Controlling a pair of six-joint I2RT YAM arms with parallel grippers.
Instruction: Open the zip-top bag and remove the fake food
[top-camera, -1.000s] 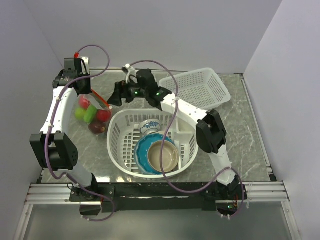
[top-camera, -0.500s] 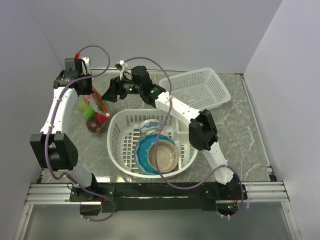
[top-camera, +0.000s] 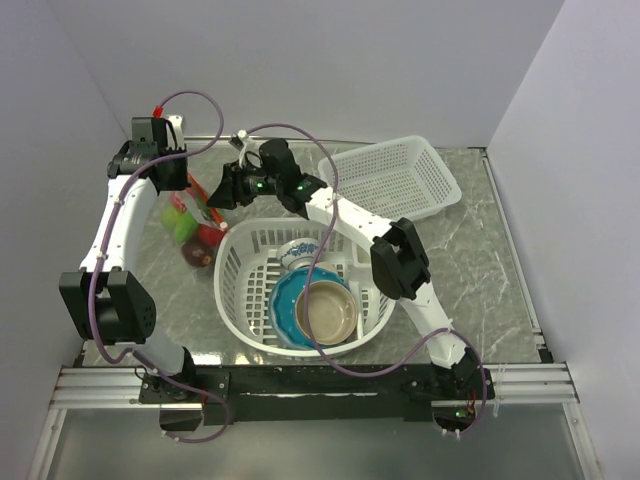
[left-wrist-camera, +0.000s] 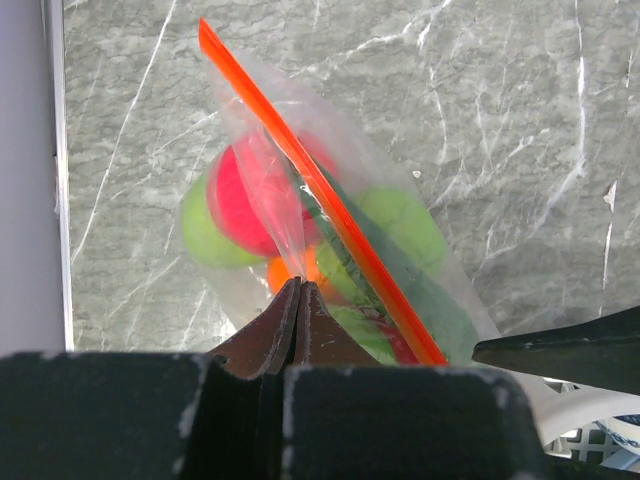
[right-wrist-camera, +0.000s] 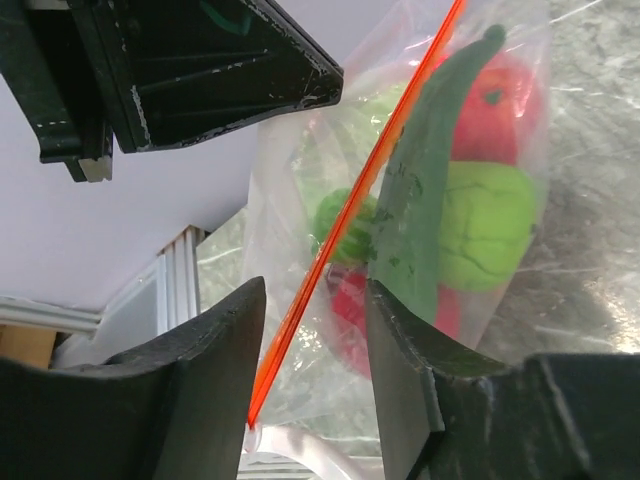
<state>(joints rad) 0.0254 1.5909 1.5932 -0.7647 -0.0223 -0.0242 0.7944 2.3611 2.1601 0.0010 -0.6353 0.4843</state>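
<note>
Baskets, bowls and work surface, seen from above.

Round white slatted plastic basket (top-camera: 226, 275), near the centre of a grey marble-patterned table (top-camera: 480, 270), holding three bowls: a teal-blue bowl (top-camera: 281, 305) at the left, a beige bowl (top-camera: 327, 312) lying against it with its opening up, and a small white bowl with blue pattern (top-camera: 298, 252) behind them by the far rim. Rectangular white mesh basket (top-camera: 395, 180) at the far right, set askew to the table edges. Pale grey-lavender walls (top-camera: 350, 60) on three sides. Aluminium rail (top-camera: 320, 385) along the near edge.
</note>
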